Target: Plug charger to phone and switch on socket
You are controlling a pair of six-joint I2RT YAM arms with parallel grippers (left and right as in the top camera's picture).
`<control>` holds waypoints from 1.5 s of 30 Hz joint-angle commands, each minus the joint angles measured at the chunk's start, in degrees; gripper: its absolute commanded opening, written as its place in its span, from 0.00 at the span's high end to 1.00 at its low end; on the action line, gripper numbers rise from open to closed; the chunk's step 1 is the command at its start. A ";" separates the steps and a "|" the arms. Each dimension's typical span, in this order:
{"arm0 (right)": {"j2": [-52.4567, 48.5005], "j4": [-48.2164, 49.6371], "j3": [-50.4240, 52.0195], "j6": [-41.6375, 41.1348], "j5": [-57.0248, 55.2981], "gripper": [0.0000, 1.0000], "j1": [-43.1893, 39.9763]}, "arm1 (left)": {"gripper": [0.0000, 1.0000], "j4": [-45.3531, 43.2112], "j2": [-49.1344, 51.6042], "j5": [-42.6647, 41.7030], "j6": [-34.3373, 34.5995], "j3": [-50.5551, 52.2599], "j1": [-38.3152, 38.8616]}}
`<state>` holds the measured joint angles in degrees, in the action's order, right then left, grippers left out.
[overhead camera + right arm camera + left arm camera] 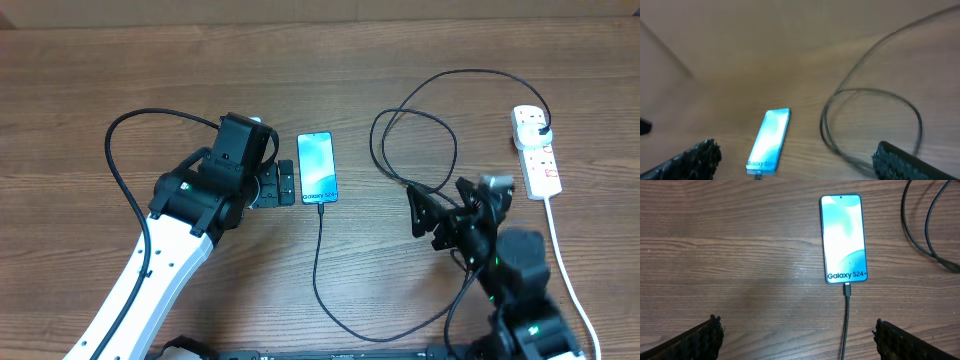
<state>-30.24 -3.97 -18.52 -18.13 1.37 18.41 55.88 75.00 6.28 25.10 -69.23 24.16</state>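
Observation:
The phone (317, 167) lies flat mid-table, screen lit light blue, and shows in the left wrist view (844, 239) and the right wrist view (770, 141). The black charger cable (318, 262) has its connector tip (847, 289) in the phone's lower end; it loops across the table to its black plug (541, 130) in the white socket strip (536, 150) at the far right. My left gripper (284, 184) is open just left of the phone, empty. My right gripper (428, 217) is open and empty, raised above the cable loops (870, 125), left of the socket.
The socket's thick white cord (562, 262) runs down the right side toward the front edge. Cable loops (415, 145) lie between phone and socket. The wooden table top (120, 70) fills all views.

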 commanded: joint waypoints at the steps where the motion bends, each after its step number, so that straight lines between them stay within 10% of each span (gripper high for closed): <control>1: 5.62 8.96 8.79 -1.64 -2.40 0.00 0.17 | 0.01 -0.02 -0.74 0.74 0.46 0.20 -0.13; 5: 13.53 18.62 18.34 -1.66 -3.06 0.00 0.15 | 0.00 -0.02 -0.74 0.74 0.46 0.20 -0.13; 19: 30.03 -0.39 18.08 0.48 -7.65 0.00 0.17 | 0.01 -0.02 -0.74 0.74 0.46 0.20 -0.13; 45: 30.08 -0.26 18.08 3.19 -7.32 0.00 0.17 | 0.00 0.15 -2.16 0.17 0.42 0.33 0.20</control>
<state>-0.80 -4.49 -1.04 -15.40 -5.39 18.41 55.90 74.98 6.28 25.08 -69.21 24.16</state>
